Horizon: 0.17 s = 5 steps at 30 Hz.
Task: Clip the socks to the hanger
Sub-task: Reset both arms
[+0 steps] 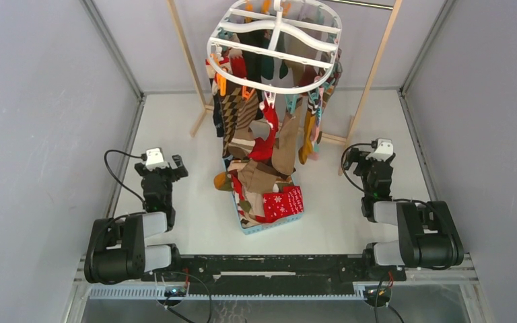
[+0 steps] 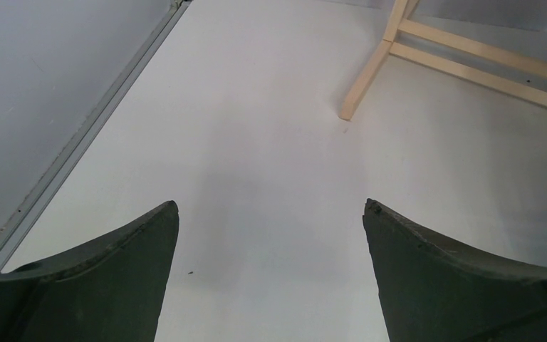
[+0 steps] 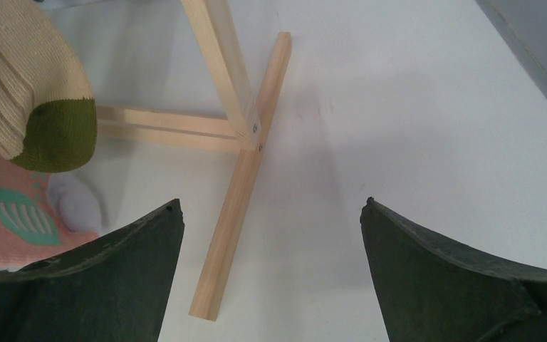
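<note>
Top external view: the left pincer (image 1: 160,167) and the right pincer (image 1: 370,158) are over the table (image 1: 175,121), each spread wide and holding nothing. The left wrist view shows bare table in its gap, and the right wrist view shows the wooden rack foot (image 3: 238,178). The hanger (image 1: 277,23) hangs at 12 o'clock with socks (image 1: 252,128) dangling from its clips. More are heaped in the light-blue basket (image 1: 272,225) at centre. The socks lie toward 3 o'clock from the left pincer and 9 o'clock from the right pincer, well apart from both. A cream green-toed sock (image 3: 35,85) shows at 10 o'clock in the right wrist view.
</note>
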{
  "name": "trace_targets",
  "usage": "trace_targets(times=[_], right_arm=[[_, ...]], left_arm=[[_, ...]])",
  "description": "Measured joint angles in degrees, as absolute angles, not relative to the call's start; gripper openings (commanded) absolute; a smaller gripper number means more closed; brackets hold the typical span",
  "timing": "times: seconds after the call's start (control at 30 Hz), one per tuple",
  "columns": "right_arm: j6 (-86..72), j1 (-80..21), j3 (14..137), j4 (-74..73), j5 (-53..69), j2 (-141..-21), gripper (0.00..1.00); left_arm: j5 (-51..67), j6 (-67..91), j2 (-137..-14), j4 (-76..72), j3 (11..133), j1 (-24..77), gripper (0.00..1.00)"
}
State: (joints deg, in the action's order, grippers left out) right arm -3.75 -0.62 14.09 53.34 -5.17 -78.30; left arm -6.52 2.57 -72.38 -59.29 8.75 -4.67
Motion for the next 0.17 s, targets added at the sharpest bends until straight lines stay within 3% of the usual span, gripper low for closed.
trace_targets(times=[0.17], right_arm=[[-3.73,-0.60,14.09,52.77,-4.80,-78.30,1.00]], left_arm=[[-7.70,2.42,-72.38,-58.94,8.75,-3.99,1.00]])
